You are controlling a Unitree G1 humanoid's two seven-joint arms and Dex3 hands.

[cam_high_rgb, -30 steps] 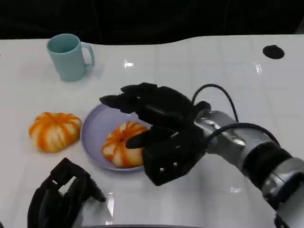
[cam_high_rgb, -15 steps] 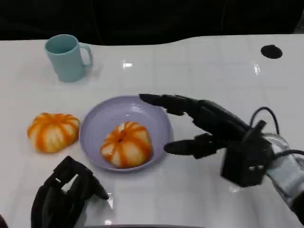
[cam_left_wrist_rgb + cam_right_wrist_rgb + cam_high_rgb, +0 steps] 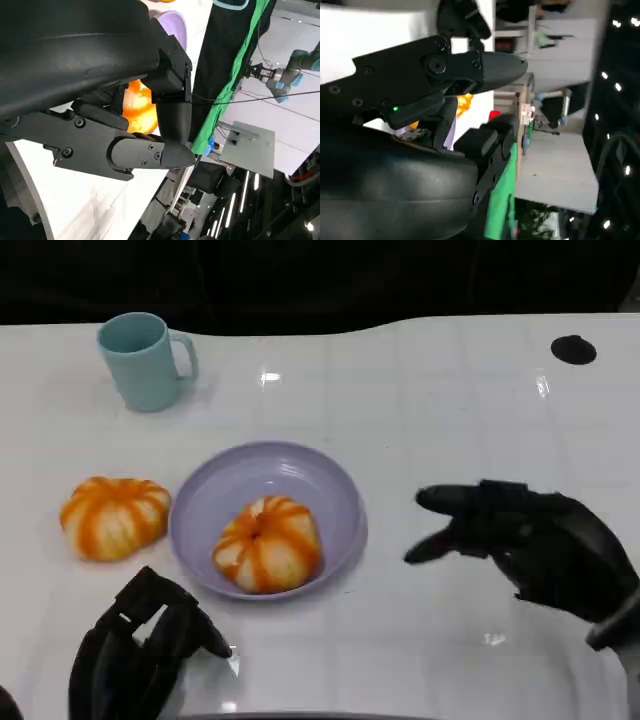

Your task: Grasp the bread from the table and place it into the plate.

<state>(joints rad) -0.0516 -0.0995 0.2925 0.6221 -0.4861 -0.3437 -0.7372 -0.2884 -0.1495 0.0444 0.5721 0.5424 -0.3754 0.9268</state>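
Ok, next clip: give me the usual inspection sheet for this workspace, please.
Surface: white table, glossy, with light glare.
Job's things: one orange-striped bread sits in the lavender plate; a second bread lies on the table beside the plate, apart from it.
Clutter: teal mug at the far left; black round spot at the far right.
Robot hands: right robot hand open, beside the plate; left robot hand at the near edge, fingers curled in, holding nothing.
Cables: thin dark ones in the background beyond the table.
Surroundings: dark backdrop beyond the table.

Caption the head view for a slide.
One orange-striped bread sits in the lavender plate; open right hand beside it.
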